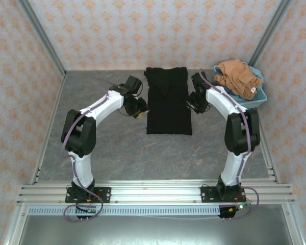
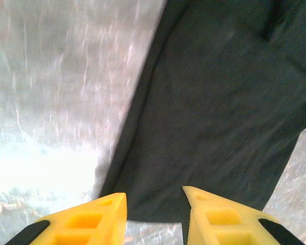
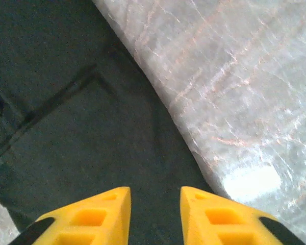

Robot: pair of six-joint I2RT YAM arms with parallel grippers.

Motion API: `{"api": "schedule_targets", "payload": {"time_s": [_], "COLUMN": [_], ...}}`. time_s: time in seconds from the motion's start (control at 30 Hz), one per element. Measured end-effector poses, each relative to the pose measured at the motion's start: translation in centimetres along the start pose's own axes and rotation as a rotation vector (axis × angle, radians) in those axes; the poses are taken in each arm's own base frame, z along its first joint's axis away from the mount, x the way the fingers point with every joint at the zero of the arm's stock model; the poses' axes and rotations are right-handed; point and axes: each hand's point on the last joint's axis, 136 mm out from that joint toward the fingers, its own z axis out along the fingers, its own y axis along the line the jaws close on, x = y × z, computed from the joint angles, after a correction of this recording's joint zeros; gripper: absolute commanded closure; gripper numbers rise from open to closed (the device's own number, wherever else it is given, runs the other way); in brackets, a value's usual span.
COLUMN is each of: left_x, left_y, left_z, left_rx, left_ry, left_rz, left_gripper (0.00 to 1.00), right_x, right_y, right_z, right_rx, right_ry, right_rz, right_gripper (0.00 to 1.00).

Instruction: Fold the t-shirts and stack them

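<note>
One fold stage looks done. The left gripper (image 2: 154, 196), fingers spread and empty, hangs at the left edge of the black t-shirt (image 1: 167, 102), a narrow panel mid-table awaiting its crosswise folds. The right gripper (image 3: 155, 191), likewise spread, flanks its right edge. The orange-brown t-shirt (image 1: 237, 75) lies crumpled in the basket (image 1: 261, 96), unfolded.

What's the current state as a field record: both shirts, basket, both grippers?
shirt 1: black cloth t-shirt, folded into a long strip, flat on grey table
shirt 2: orange-brown cloth t-shirt, crumpled in light-blue plastic basket, far right
left gripper: open, empty, at strip's left edge
right gripper: open, empty, over strip's right edge
stack: not started
</note>
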Motion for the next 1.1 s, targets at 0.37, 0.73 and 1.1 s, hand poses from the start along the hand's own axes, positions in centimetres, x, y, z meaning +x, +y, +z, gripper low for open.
{"api": "schedule_targets", "payload": {"time_s": [0.37,0.73,1.1], "left_x": [6.4,5.9,5.5], "left_y": [4.1,4.2,3.7], "left_z": [3.9,6.3,6.8], "left_rx": [-0.109,-0.115,-0.136], "left_ry": [0.131,0.153,0.169], "left_rz": [-0.094,-0.165,-0.185], "left_gripper": [0.52,0.68,0.81], "right_x": [6.0,7.8,9.1], "right_y": [-5.6,-6.5,-5.3], "right_z": [1.1,2.4,3.4], "right_rx": [0.033,0.021,-0.013], "right_ry": [0.11,0.169,0.211], "right_rz": [0.02,0.026,0.036], "right_gripper": [0.47,0.46,0.49]}}
